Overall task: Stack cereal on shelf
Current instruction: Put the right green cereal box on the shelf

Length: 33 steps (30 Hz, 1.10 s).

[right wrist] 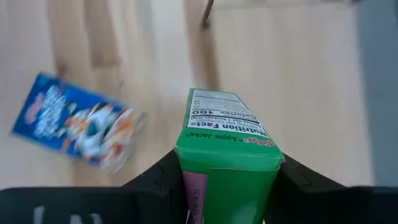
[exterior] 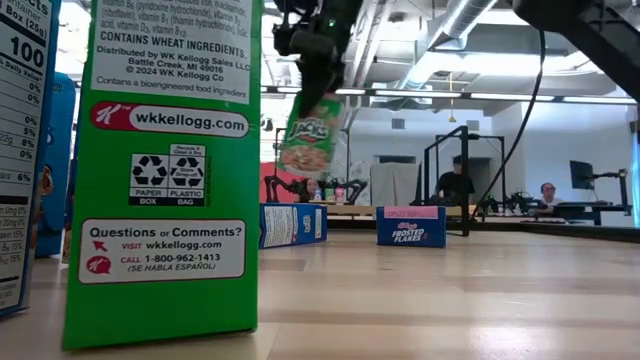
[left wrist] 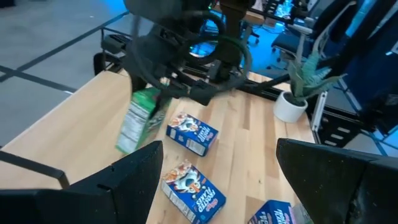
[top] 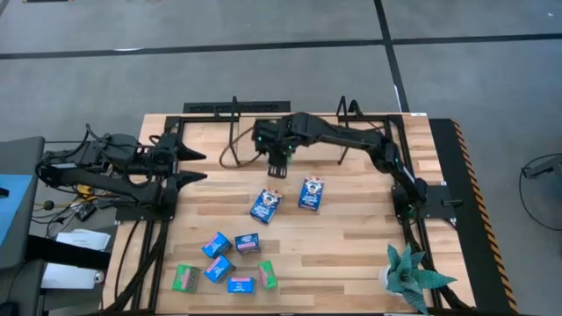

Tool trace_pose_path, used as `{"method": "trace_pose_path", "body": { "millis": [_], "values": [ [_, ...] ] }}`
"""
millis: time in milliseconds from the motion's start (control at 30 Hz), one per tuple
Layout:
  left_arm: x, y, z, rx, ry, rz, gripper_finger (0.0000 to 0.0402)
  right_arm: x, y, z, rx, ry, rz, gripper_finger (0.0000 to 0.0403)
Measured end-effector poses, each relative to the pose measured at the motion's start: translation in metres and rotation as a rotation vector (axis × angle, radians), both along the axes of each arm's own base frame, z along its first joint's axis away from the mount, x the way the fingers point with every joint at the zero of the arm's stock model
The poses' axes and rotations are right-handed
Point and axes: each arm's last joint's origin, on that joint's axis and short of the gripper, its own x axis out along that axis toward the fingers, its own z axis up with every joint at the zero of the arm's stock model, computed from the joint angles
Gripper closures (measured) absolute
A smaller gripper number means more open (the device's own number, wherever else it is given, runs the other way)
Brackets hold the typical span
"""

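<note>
My right fingers (right wrist: 227,186) clamp a green cereal box (right wrist: 227,140), long axis hanging down, lifted over the tabletop (top: 351,237) near the shelf (top: 263,132). Left fingers (top: 195,165) spread wide, empty, farther off.

green box's lower half (right wrist: 227,180) cut off between the right fingers (right wrist: 155,180)

Right tool (right wrist: 227,180) grips green cereal box (right wrist: 228,140); blue box (right wrist: 78,121) lies beside
</note>
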Motion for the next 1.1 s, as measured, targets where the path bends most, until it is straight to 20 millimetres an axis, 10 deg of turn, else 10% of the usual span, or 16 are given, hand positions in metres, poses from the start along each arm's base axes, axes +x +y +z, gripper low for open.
{"method": "trace_pose_path", "body": {
  "millis": [1100],
  "values": [
    [-0.002,0.006,0.0,-0.038,-0.024,0.232,0.0097,-0.001,-0.054,0.011,-0.232,-0.078,0.201,0.0238]
  ]
}}
